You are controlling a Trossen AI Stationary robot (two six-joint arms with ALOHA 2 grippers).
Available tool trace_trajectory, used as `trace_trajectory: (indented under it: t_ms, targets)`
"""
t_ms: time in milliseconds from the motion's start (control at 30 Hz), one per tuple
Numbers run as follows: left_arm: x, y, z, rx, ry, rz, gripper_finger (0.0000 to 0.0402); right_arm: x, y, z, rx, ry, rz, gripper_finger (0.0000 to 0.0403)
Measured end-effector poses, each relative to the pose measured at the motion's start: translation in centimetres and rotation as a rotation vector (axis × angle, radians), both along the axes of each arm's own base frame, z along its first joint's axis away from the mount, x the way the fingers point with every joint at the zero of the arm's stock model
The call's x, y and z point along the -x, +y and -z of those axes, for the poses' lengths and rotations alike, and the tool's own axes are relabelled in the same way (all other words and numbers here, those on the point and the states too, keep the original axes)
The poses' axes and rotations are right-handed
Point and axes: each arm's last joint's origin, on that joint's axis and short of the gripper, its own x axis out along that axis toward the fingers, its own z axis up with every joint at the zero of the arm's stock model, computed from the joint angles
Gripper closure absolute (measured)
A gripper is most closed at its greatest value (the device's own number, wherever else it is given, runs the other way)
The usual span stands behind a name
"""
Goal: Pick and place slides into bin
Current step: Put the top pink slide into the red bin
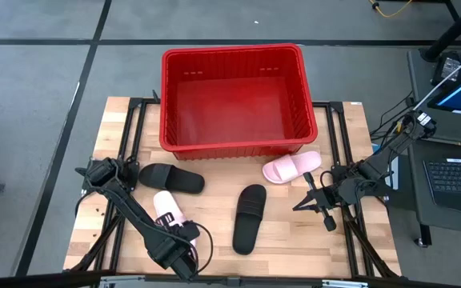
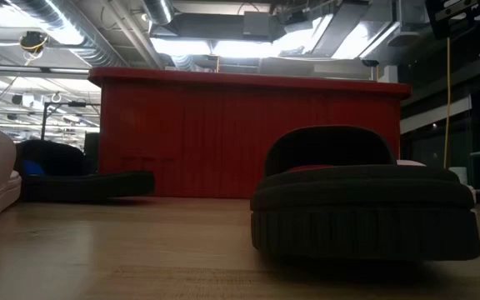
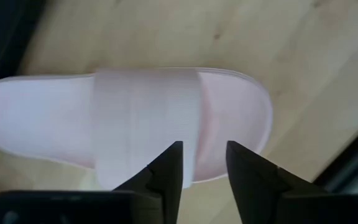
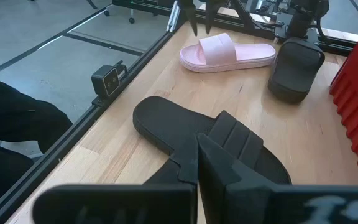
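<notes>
A red plastic bin (image 1: 234,96) with ribbed, slotted walls and a thick rim stands at the far middle of the pale wooden plank counter (image 1: 286,240); nothing lies inside it. All four slides rest on the counter near it. One black slide (image 1: 171,178) lies left of centre, just near the bin's wall, and a second black slide (image 1: 250,218) lies lengthwise at the centre. A pale pink slide (image 1: 292,167) sits right of centre, almost touching the bin; another pale pink slide (image 1: 169,211) lies at the near left.

The left gripper (image 3: 202,163) hangs just over that near-left pink slide, at the edge of its wide, finely ribbed strap; its pointed dark jaws stand narrowly apart and hold nothing. The right gripper (image 4: 197,163) waits above the counter's right side, jaws closed together and empty.

Only the low view shows the centre black slide's grooved sole edge (image 2: 365,218); the right wrist view best shows its strap's raised bands.
</notes>
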Motion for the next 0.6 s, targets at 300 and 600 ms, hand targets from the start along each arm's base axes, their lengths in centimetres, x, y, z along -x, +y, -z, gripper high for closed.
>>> trace_trajectory:
  t_ms: [300,600]
  targets:
    - [0.71,0.71,-0.12,-0.083,0.052,-0.052,0.0194,0.01,0.0,0.0,0.0,0.0,-0.001,0.0398]
    - [0.39,0.52,-0.09,-0.086,0.019,0.041,0.0161,0.01,0.0,0.0,0.0,0.0,0.0,0.0398]
